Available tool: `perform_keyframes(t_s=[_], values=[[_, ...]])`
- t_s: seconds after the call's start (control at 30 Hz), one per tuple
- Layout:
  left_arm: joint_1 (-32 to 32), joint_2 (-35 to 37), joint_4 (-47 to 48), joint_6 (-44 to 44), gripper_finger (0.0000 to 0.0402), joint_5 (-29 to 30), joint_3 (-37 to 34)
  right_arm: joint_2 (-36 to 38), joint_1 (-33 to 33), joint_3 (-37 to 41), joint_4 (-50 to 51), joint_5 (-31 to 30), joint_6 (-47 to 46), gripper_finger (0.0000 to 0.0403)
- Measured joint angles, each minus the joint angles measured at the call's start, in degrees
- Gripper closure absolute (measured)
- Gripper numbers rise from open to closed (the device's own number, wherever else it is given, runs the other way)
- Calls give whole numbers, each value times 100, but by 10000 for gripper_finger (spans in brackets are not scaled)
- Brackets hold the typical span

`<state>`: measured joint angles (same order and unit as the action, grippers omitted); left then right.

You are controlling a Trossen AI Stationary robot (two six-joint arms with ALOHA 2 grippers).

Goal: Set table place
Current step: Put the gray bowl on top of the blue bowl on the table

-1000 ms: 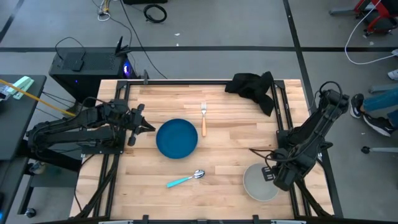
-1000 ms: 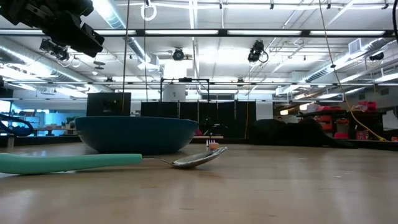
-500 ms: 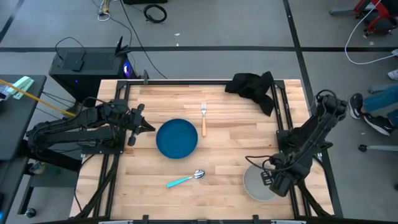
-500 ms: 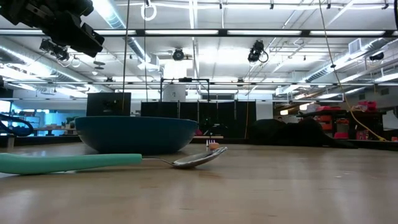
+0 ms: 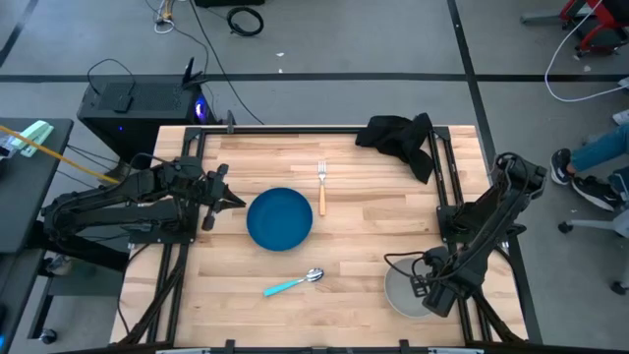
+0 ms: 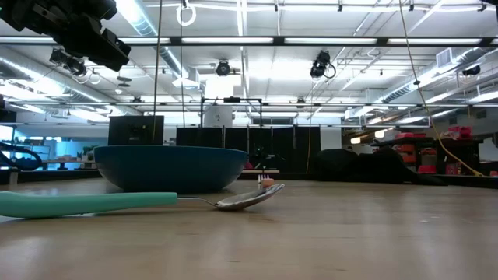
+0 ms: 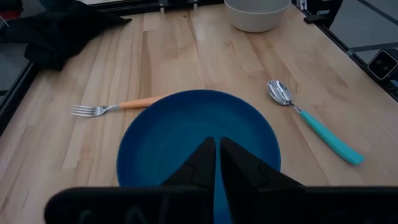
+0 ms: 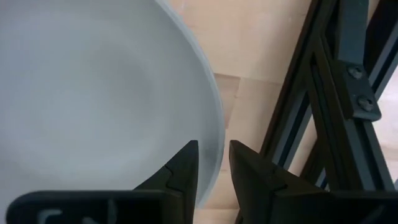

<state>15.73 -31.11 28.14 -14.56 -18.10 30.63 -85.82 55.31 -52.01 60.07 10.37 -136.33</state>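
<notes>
The round blue plate (image 5: 279, 218) lies flat at the table's middle. The orange-handled fork (image 5: 321, 187) lies just beyond it and the teal-handled spoon (image 5: 293, 283) in front of it. The pale grey bowl (image 5: 398, 290) stands near the front right corner. My right gripper (image 8: 212, 152) is open above the bowl's right rim (image 8: 217, 134), one finger over the inside and one outside. My left gripper (image 7: 216, 155) is shut and empty, hovering just left of the plate (image 7: 186, 130). My right gripper comes at the bowl's right rim from above, one finger (image 8: 185, 163) over the hollow and the other (image 8: 244, 163) outside the wall. I cannot tell whether either finger touches the rim. The bowl stands upright on the table.
A black cloth (image 5: 401, 136) lies bunched at the far right corner. The black frame rail (image 8: 311, 124) runs close beside the bowl on its right. Bare planks lie between the plate and the bowl (image 5: 354, 246). A person's legs (image 5: 600, 157) show beyond the right edge.
My right gripper has moved toward the table's near edge and down onto the bowl's right rim. The bowl, plate, fork and spoon have stayed where they were.
</notes>
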Motion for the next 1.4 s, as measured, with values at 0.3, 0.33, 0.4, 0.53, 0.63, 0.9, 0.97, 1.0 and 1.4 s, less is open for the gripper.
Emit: perform_keyframes(t_s=[0.3,0.33,0.4,0.53,0.63,0.9,0.97,1.0,1.4], values=[[2,0,-4,0,374,-1,0,-270,0,0,-135,-22,26,305],[1,0,-4,0,373,-1,0,-286,0,0,-137,-22,26,305],[0,0,-4,2,369,-1,0,-327,0,0,-139,-47,30,305],[2,0,-4,2,366,-1,0,-448,-3,0,-148,-90,71,305],[0,0,-4,0,368,0,0,-528,-4,-3,-127,-130,151,304],[2,0,-4,2,378,1,0,-549,-4,-9,-126,-133,158,307],[0,2,-4,1,378,-1,0,-544,-4,-9,-124,-133,179,316],[0,1,-4,1,377,0,0,-539,-4,-13,-122,-135,180,323],[1,1,-4,2,367,-1,0,-352,-5,-5,-176,-796,387,389]])
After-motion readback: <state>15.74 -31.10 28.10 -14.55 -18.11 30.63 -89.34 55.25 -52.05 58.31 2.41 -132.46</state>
